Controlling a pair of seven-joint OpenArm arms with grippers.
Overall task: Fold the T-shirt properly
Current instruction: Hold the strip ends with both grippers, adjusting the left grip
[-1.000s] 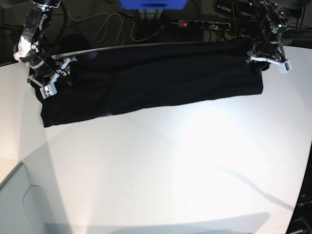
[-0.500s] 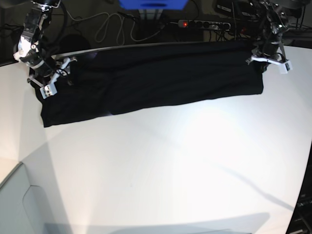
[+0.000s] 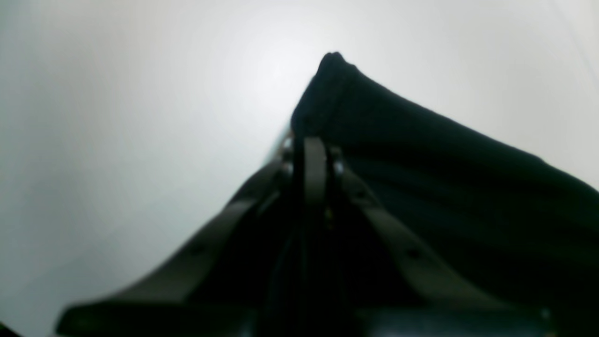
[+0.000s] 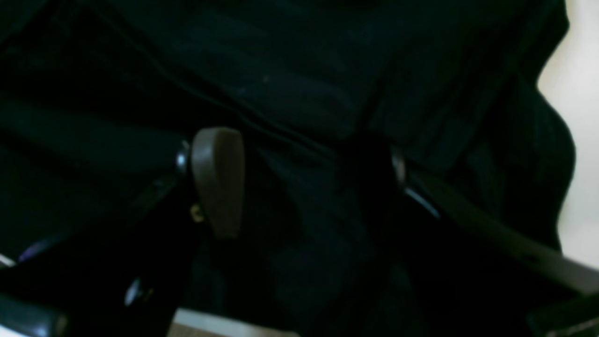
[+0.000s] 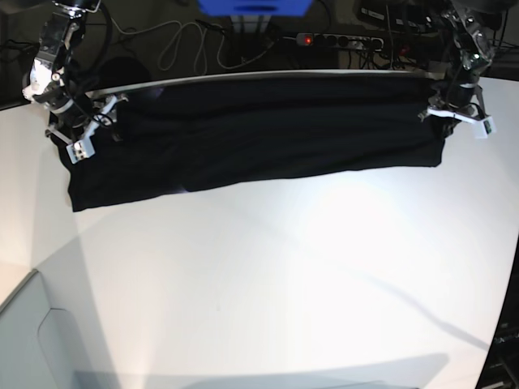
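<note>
- Black cloth of the T-shirt (image 5: 268,134) lies in a long band across the far part of the white table (image 5: 284,275), reaching from one pincer to the other in the base view; only its plain dark side shows, with no print visible
- Left gripper (image 5: 458,113), at that view's right, sits at the band's end with its fingers pressed together on a pinch of the fabric
- Left wrist view puts the clamped fingers (image 3: 314,164) at centre, blurred, with a peaked corner of the T-shirt (image 3: 444,187) poking up just past their tips and the rest of the cloth falling away to the right; bare table (image 3: 117,117) fills the left side
- Right gripper (image 5: 85,130), at the base view's left, rests over the other end of the band, its fingers spread wide
- Right wrist view is very dark: one tan finger pad (image 4: 217,180) stands out left of centre, the opposite finger is barely readable against the cloth, and folds of the T-shirt (image 4: 290,84) lie between and beyond them; whether either pad touches the fabric cannot be made out
- Sliver of table (image 4: 580,117) shows at that frame's right edge, past the cloth's rumpled border
- Cables and a power strip (image 5: 340,39) lie behind the table's far edge, partly cut off by the frame
</note>
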